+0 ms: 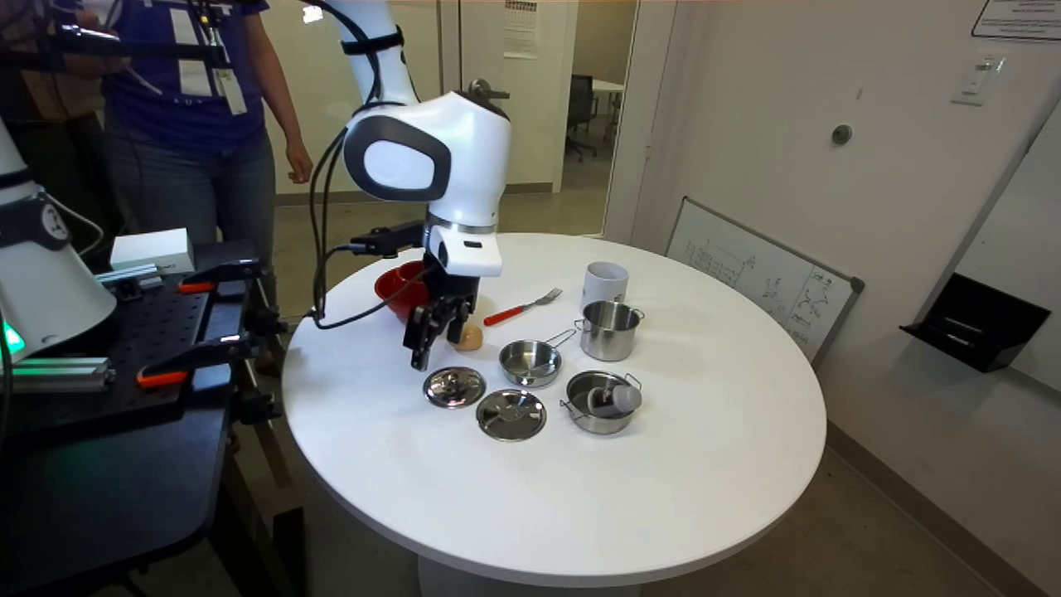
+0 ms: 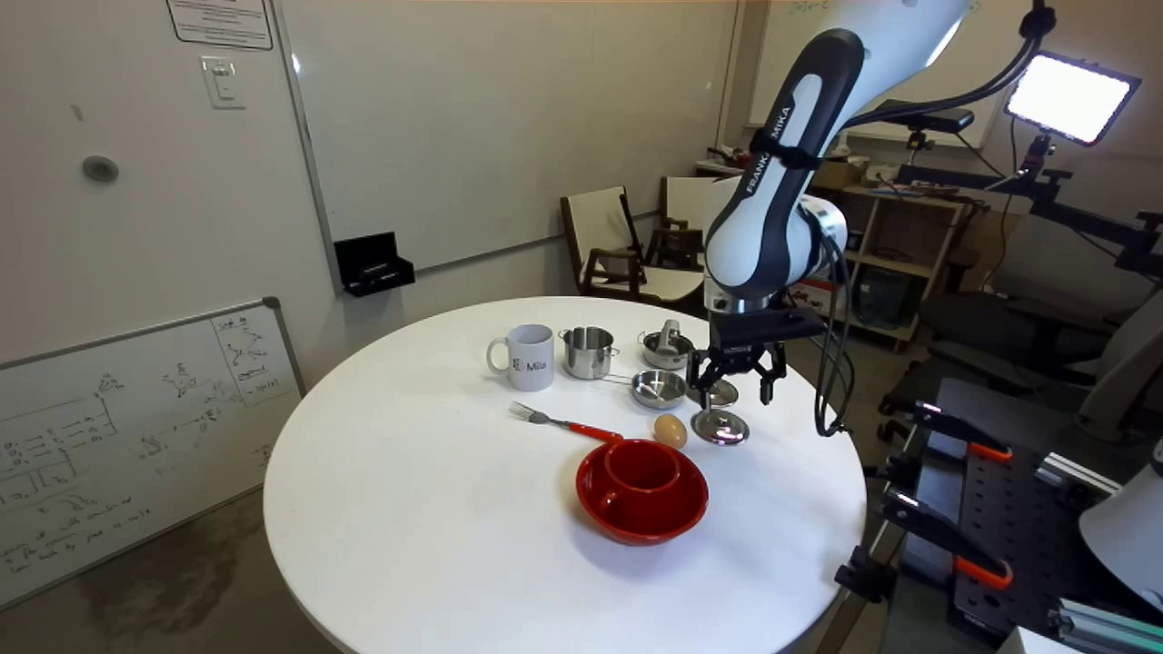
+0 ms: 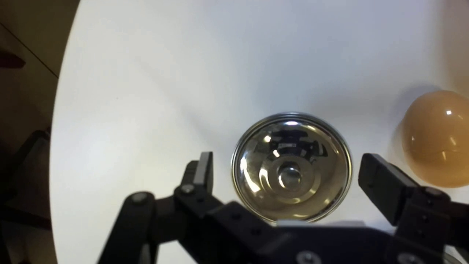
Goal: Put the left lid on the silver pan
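Silver left lid (image 3: pixel 292 165) lies on the white table (image 3: pixel 132 95) near the egg (image 3: pixel 438 139); gripper (image 2: pixel 736 396) spread above it, holding nothing. We judge two hazards: lowering could brush the egg, as one finger (image 3: pixel 384 183) hangs close; the smooth knob (image 3: pixel 290 177) could slip if we pinch high. The silver pan (image 1: pixel 609 336) stands lidless, close beside the lids.

I've got black on my gripper (image 3: pixel 287 174) with a pale grey strip, and the left lid (image 3: pixel 291 167) flashes mirror silver, streaked with dark reflections and bright glints! Steely shine on my silver pan (image 1: pixel 608 340) too, while the egg (image 3: pixel 438 141) glows tan against the white table (image 2: pixel 409 509). And what a red: bowl (image 2: pixel 636 527), cup (image 2: pixel 643 477) and fork handle (image 2: pixel 595 432) all match, beside a white mug (image 2: pixel 522 359) with dark lettering (image 2: pixel 538 367)!
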{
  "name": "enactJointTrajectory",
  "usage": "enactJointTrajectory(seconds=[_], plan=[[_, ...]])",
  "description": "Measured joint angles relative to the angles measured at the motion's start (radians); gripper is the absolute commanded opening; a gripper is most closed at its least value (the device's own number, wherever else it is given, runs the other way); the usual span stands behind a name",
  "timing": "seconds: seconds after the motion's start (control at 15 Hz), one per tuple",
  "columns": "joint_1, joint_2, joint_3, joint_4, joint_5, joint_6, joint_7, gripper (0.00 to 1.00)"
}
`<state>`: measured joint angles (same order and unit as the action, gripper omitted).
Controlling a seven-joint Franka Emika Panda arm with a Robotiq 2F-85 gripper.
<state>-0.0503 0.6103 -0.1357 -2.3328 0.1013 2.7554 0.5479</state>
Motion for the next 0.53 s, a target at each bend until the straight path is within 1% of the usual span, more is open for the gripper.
enactJointTrajectory(seconds=[0.2, 0.27, 0.33, 0.4, 0.47, 0.53], plan=[[-0.001, 0.040, -0.001, 0.035, 0.028, -0.001, -0.022, 1.00], [-0.002, 0.053, -0.001, 0.046, 0.036, -0.002, -0.027, 0.95], [-0.004, 0.064, -0.001, 0.055, 0.043, -0.003, -0.032, 0.74], [-0.006, 0.076, -0.001, 0.065, 0.051, -0.003, -0.037, 0.70], [-0.008, 0.086, -0.001, 0.073, 0.056, -0.003, -0.040, 0.69], [-0.009, 0.095, -0.001, 0.081, 0.060, -0.003, -0.040, 0.62]])
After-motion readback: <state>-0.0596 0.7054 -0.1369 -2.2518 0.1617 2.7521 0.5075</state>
